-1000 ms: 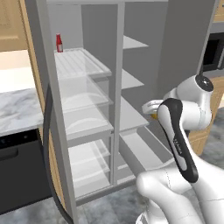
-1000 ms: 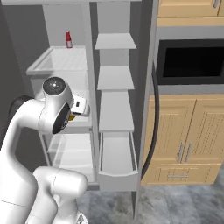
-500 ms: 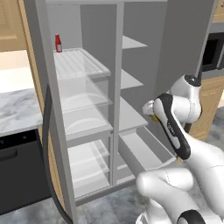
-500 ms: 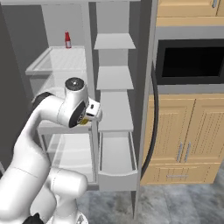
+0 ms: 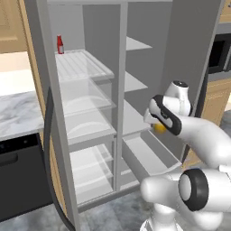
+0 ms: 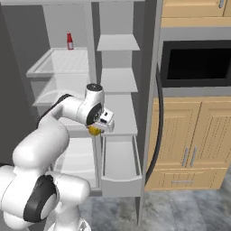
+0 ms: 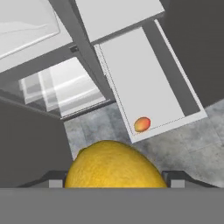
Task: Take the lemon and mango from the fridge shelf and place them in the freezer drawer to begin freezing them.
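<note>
You're holding the lemon above the open freezer drawer.

The freezer drawer (image 6: 118, 160) stands pulled out at the fridge's foot, with the mango (image 7: 142, 124) lying in its front corner. Your gripper (image 6: 98, 129) hangs above and left of it, fingers pinching the lemon (image 7: 114, 166); a red bottle (image 5: 59, 44) stands on the ribbed fridge shelf (image 5: 81, 66).

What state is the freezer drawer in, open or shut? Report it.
Open. The freezer drawer is pulled out past the fridge front, its floor exposed from above, with the mango lying near its front corner.
</note>
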### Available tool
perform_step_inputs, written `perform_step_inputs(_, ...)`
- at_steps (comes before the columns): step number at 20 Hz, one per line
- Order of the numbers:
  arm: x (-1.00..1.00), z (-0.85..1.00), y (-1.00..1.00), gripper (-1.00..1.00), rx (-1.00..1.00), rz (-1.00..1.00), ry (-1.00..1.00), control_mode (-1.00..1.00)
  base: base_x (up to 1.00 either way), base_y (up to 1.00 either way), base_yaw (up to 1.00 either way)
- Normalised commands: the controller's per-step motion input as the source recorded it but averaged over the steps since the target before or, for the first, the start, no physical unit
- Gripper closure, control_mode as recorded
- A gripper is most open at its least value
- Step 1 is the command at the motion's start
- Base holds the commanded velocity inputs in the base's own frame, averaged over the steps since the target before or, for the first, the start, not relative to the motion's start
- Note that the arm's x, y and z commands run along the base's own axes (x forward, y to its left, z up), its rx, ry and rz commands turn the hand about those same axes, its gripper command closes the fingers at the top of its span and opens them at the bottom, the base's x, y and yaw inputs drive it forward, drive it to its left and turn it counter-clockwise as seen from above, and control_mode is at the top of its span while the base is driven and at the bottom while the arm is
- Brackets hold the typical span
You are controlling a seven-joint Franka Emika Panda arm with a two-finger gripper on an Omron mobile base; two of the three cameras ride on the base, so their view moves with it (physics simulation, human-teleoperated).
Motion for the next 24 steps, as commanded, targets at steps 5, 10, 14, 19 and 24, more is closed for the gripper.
perform_step_inputs(5,0.23,-0.79,-0.01,1.0,0.0,-0.03,0.16,-1.0,0.0,0.0,0.0)
perform_step_inputs(10,0.21,-0.53,-0.04,1.0,0.0,-0.04,0.13,-1.0,0.0,0.0,0.0)
perform_step_inputs(14,0.33,-0.49,-0.18,1.0,0.0,-0.04,0.12,-1.0,0.0,0.0,0.0)
perform_step_inputs(19,0.14,-0.48,-0.26,1.0,0.0,-0.05,0.06,-1.0,0.0,0.0,0.0)
perform_step_inputs(24,0.19,-0.62,-0.08,1.0,0.0,-0.07,0.05,-1.0,0.0,0.0,0.0)
